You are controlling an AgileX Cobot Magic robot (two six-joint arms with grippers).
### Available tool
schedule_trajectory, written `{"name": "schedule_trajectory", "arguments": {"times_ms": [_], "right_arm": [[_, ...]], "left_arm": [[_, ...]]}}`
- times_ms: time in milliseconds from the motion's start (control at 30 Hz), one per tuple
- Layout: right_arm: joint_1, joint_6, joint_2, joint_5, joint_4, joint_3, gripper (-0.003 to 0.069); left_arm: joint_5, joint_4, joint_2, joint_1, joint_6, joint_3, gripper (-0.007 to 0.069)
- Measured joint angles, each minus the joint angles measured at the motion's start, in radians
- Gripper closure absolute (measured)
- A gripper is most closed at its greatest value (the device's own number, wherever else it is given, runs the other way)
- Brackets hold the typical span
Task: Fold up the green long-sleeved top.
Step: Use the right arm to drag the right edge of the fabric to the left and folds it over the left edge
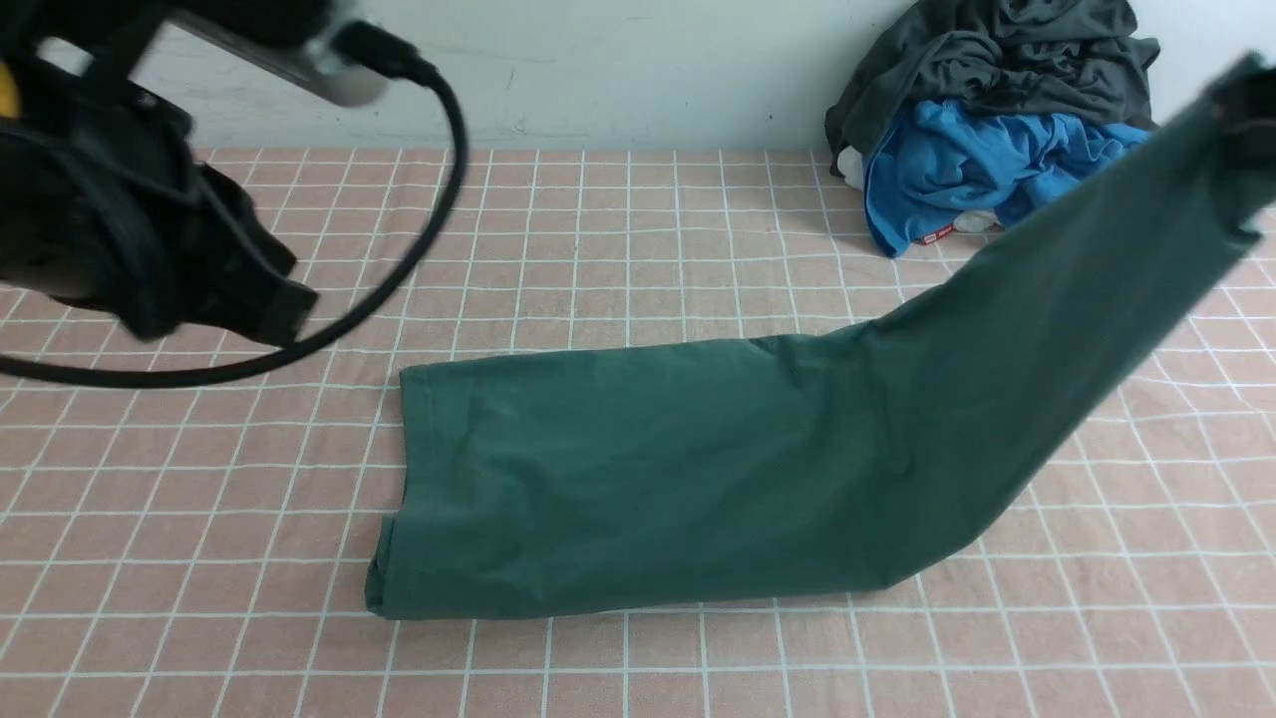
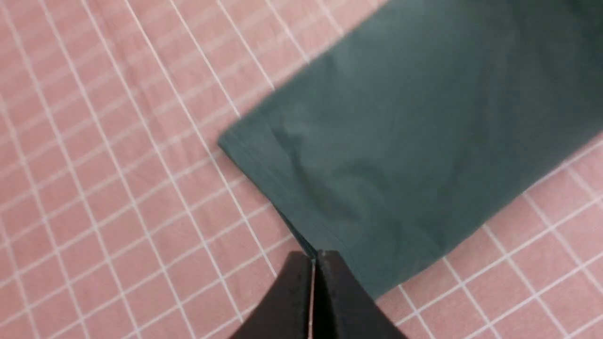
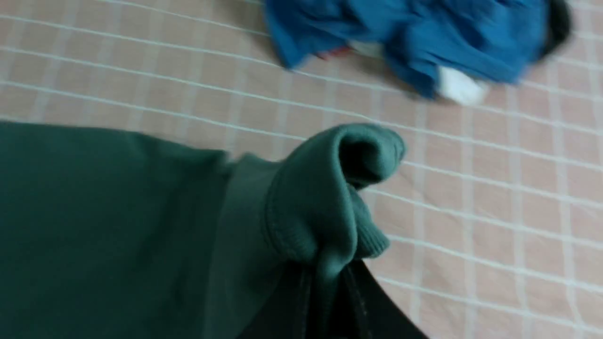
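The green long-sleeved top (image 1: 658, 469) lies folded into a long band across the middle of the checked tablecloth. Its right end rises off the table to my right gripper (image 1: 1241, 115) at the far right edge. In the right wrist view that gripper (image 3: 325, 278) is shut on bunched fabric next to a ribbed edge of the top (image 3: 325, 202). My left gripper (image 2: 312, 256) is shut and empty, held above the table over the top's left hem (image 2: 282, 188). In the front view the left arm (image 1: 150, 229) hangs high at the left.
A pile of a dark charcoal-grey garment (image 1: 997, 60) and a bright blue garment (image 1: 957, 165) sits at the back right by the wall. The blue garment also shows in the right wrist view (image 3: 414, 33). The pink checked tablecloth (image 1: 199, 558) covers the table.
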Motion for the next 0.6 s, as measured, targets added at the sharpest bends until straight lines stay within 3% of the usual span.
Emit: {"name": "schedule_trajectory", "arguments": {"times_ms": [267,600], "right_arm": [[0.400,0.055,0.238,-0.024,0.024,-0.172,0.0617],[0.649,0.124,0.609,-0.130,0.092,-0.428,0.0617]], "left_arm": [[0.125,-0.004,-0.173,0.000,-0.007,0.000,0.0627],[0.243,-0.005,-0.257,0.000,-0.002,0.001,0.0627]]}}
